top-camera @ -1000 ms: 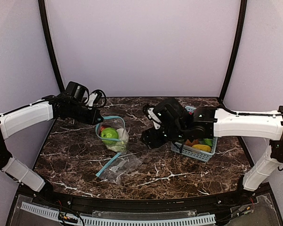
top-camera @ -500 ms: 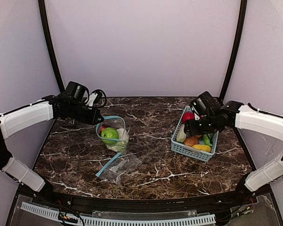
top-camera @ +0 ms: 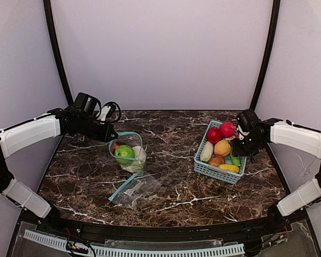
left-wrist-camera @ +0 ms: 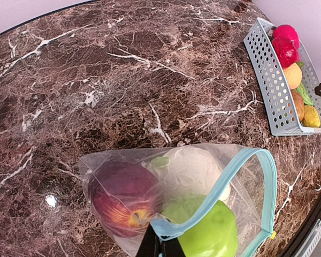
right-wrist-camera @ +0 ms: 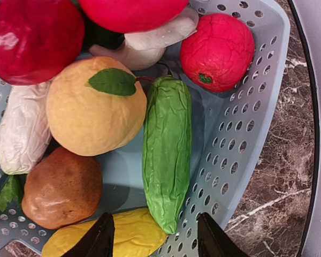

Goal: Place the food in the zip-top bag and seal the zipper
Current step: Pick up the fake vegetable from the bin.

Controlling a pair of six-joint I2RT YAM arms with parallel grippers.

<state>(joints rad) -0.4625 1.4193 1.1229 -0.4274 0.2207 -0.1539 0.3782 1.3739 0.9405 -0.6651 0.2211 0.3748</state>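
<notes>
My left gripper [top-camera: 111,138] is shut on the blue zipper rim of the clear zip-top bag [top-camera: 130,160] and holds its mouth open; its tips show in the left wrist view [left-wrist-camera: 160,247]. Inside the bag are a red apple [left-wrist-camera: 123,199], a white cauliflower [left-wrist-camera: 190,171] and a green apple [left-wrist-camera: 211,235]. My right gripper [top-camera: 236,150] is open and empty just above the right side of the light-blue basket [top-camera: 214,172]. In the right wrist view the gripper [right-wrist-camera: 156,235] hangs over the end of a green cucumber [right-wrist-camera: 167,155] and a yellow piece [right-wrist-camera: 123,238].
The basket [right-wrist-camera: 246,134] also holds an orange fruit with a leaf [right-wrist-camera: 93,104], a brown potato [right-wrist-camera: 61,187], a red tomato [right-wrist-camera: 219,51], a red apple [right-wrist-camera: 35,37] and a white vegetable [right-wrist-camera: 18,134]. A second, flat zip-top bag [top-camera: 136,190] lies in front of the held one.
My right arm has swung from the middle of the table to the right and now hangs over the basket. The left arm and the bag have not moved.
</notes>
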